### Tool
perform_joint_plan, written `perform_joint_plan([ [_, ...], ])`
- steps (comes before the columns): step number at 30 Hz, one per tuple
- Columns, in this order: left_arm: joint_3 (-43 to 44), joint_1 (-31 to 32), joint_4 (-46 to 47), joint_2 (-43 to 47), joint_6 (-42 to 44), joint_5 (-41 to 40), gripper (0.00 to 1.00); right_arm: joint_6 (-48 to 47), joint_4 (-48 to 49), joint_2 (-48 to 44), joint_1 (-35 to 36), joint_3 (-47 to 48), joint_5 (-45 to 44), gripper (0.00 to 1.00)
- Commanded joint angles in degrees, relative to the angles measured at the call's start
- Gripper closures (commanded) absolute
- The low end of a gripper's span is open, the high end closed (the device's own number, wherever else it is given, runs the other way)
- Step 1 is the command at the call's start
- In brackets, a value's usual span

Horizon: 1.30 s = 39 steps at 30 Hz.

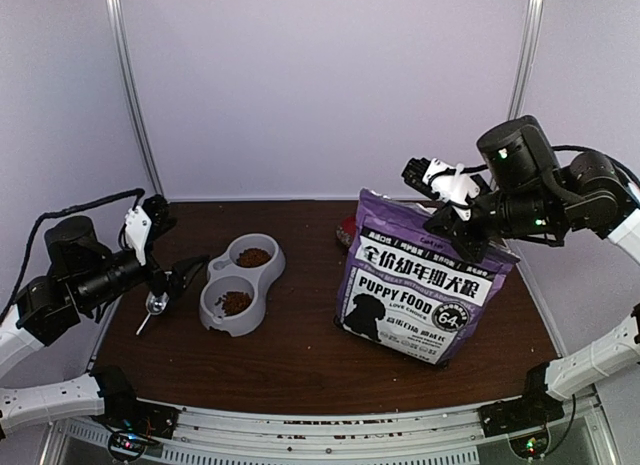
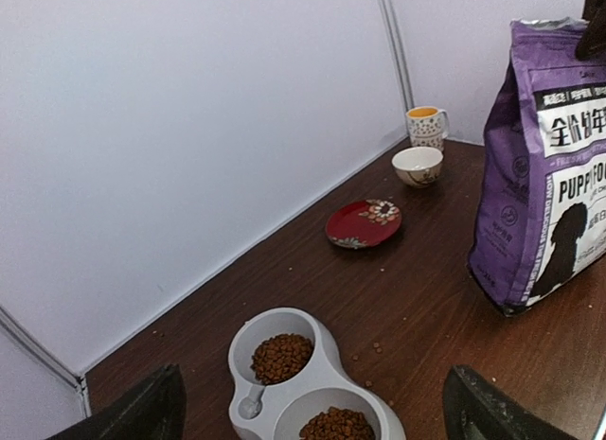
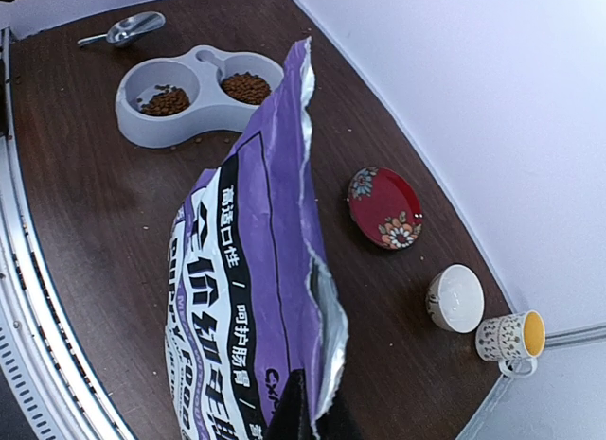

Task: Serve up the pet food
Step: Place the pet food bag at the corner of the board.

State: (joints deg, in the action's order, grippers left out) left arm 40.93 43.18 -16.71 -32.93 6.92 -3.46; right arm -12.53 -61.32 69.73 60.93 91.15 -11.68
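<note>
Kibble (image 1: 253, 257), small reddish-brown pellets, lies heaped in both wells of the grey double feeder (image 1: 212, 320), just ahead of and below the left gripper (image 1: 178, 280), whose jaws stand wide apart and hold nothing. A shiny metal scoop (image 1: 156, 303) lies close beside those jaws. Well away from them, the right gripper (image 1: 462, 243) is pinched tight on the top edge of the purple bag (image 1: 420, 285), a tall, glossy, crinkled pouch, foil-lined and torn open. The risk, I judge, sits there: a sideways tug or abrupt release could topple the soft bag and spill pellets over the dark wooden table (image 1: 300, 365). The feeder looks like smooth, light plastic, so a low left arm could shove it.
</note>
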Motion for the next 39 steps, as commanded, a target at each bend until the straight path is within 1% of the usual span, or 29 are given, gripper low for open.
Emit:
perform_joint_plan([
  [1, 0.2, 0.0, 0.8, 0.4, -1.5, -10.6, 0.02, 1.4, 13.2, -6.4, -2.2, 1.4, -9.4, 1.0],
  [5, -0.5, 0.0, 1.3, 3.2, -1.3, -16.4, 0.02, 2.4, 12.3, -8.4, -4.3, 1.2, -11.5, 1.0],
  [8, -2.2, 0.0, 3.3, 6.8, -0.9, -18.3, 0.02, 3.4, 11.2, -9.8, -6.2, 1.1, -13.1, 1.0],
  [11, -3.0, 0.0, 4.5, 9.3, -0.9, -19.8, 0.02, 4.6, 10.4, -10.9, -9.6, 0.4, -13.5, 1.0],
  [25, -3.9, -0.1, 5.3, 10.6, -0.3, -18.5, 0.02, 10.2, 3.5, -14.9, -28.4, -1.2, -9.7, 1.0],
  [30, -4.3, -0.1, 5.1, 10.6, 0.4, -19.7, 0.02, 11.9, 3.0, -16.2, -37.0, -2.0, -9.6, 1.0],
  [34, -4.2, 0.0, 5.2, 10.8, 0.5, -20.0, 0.02, 11.9, 1.5, -16.1, -43.0, -2.4, -7.9, 1.0],
  [39, -4.3, -0.1, 4.8, 10.8, 0.5, -20.0, 0.02, 11.3, 1.7, -16.1, -48.3, -3.5, -6.0, 1.0],
])
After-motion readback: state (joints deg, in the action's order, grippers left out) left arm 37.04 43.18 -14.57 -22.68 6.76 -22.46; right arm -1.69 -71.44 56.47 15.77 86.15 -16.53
